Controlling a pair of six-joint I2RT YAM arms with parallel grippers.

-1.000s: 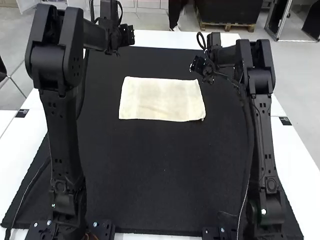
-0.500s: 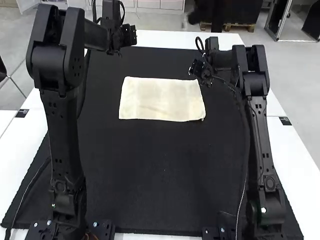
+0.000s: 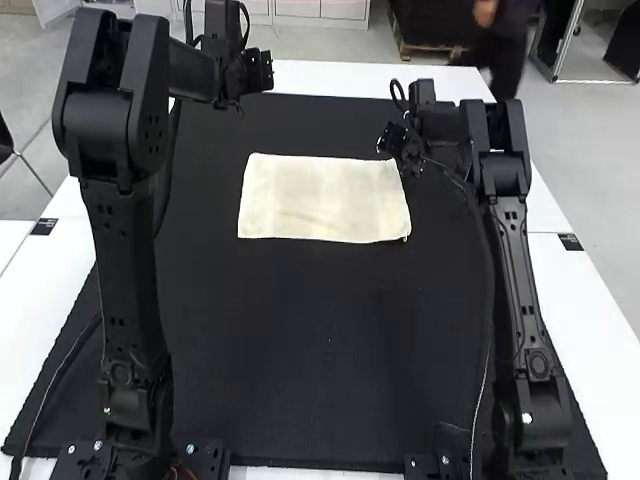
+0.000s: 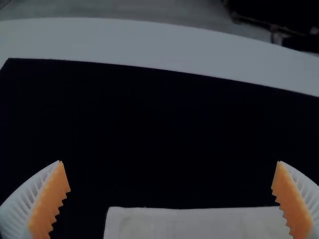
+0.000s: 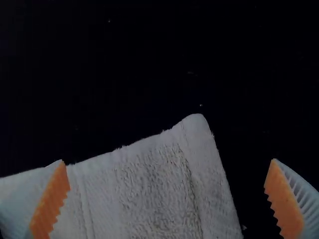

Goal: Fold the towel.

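Cream rectangular terry towel [image 3: 323, 200] lies flat on black mat [image 3: 320, 340], toward its far end, long axis running left-right. Left gripper [image 3: 262, 70] and right gripper [image 3: 388, 140]: fingers spread wide on both. High view gives full towel outline; right wrist view resolves looped pile, smoother border near one corner.

1. Towel [image 3: 323, 198]: cream, rectangular, lying flat; number of layers indeterminate.
2. Position: on the far half of the black mat [image 3: 320, 330], long sides running left to right.
3. Surface: looped pile with smoother bands along the edges; one corner rounded.
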